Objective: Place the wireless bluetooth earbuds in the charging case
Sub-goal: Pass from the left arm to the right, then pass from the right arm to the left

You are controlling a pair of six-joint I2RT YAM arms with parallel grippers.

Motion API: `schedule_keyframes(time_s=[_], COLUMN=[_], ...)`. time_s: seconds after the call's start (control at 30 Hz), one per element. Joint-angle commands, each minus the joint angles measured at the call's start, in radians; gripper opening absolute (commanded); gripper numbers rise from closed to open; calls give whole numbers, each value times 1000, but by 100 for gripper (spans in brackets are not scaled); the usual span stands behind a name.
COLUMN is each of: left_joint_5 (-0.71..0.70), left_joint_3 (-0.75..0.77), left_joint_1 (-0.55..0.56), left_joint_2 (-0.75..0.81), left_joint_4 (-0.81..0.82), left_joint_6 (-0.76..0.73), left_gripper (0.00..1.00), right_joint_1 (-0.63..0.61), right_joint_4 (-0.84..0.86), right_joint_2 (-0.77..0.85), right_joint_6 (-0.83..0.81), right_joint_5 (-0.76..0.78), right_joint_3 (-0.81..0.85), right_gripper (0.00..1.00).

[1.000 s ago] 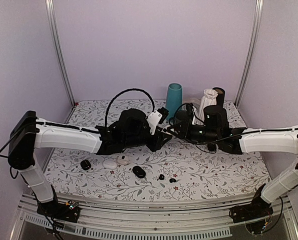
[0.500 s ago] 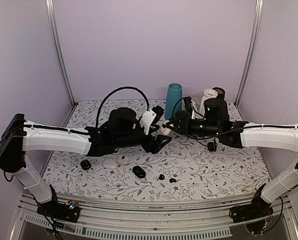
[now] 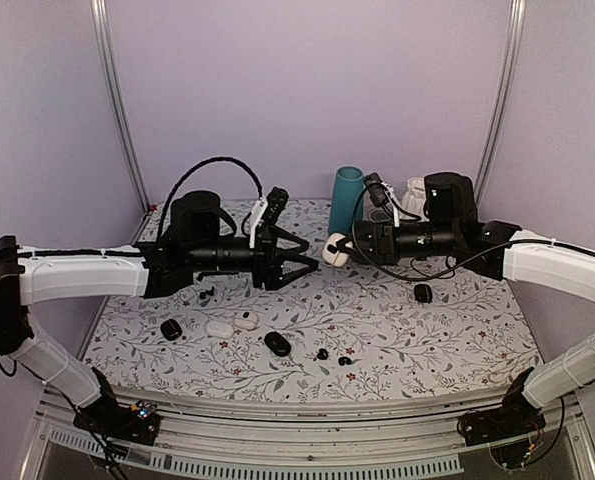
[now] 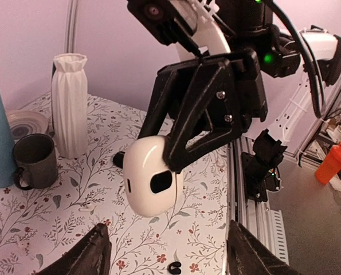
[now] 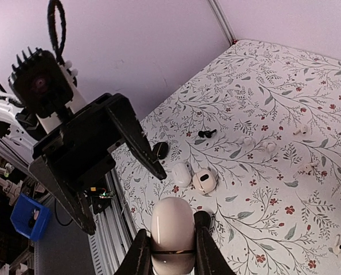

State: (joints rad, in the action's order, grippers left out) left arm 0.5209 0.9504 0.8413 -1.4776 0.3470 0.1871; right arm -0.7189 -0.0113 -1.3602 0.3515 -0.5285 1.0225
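My right gripper (image 3: 339,250) is shut on a white pebble-shaped charging case (image 3: 334,251), held in the air above the table's middle. The case fills the gap between its fingers (image 5: 172,235). My left gripper (image 3: 307,255) faces it from the left, open and empty, a short way from the case (image 4: 150,180), with its own fingertips low in the left wrist view (image 4: 170,255). Two tiny black earbuds (image 3: 322,354) (image 3: 345,360) lie near the front edge. Another black object (image 5: 205,133) lies further right. One small black bud (image 4: 174,267) shows under the left gripper.
On the floral table lie black oval cases (image 3: 171,328) (image 3: 277,343) (image 3: 423,293) and two white cases (image 3: 218,327) (image 3: 245,320). A teal cylinder (image 3: 347,198), white vase (image 3: 414,195) and dark mug (image 4: 35,160) stand at the back. Small white buds (image 5: 269,146) are scattered.
The left gripper has opened and drawn back to the left. The right gripper has risen and kept the white case, so the two grippers now stand apart.
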Motion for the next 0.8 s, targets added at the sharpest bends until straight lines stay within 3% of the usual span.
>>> schedule_keyframes(time_s=[0.0, 0.3, 0.77], left_joint_5=[212, 405, 439], left_joint_3=[10, 59, 73], left_joint_1=[-26, -32, -43], left_joint_2=[3, -93, -98], left_joint_4=[64, 184, 232], left_joint_6=[82, 235, 285], left_gripper=[69, 66, 56], right_joint_1=[-5, -44, -52], right_joint_4=[-40, -109, -243], right_joint_2=[53, 40, -23], right_joint_6=[-101, -163, -241], right_joint_5=[-91, -104, -193], right_joint_3=[38, 110, 178], right_gripper=[4, 4, 4])
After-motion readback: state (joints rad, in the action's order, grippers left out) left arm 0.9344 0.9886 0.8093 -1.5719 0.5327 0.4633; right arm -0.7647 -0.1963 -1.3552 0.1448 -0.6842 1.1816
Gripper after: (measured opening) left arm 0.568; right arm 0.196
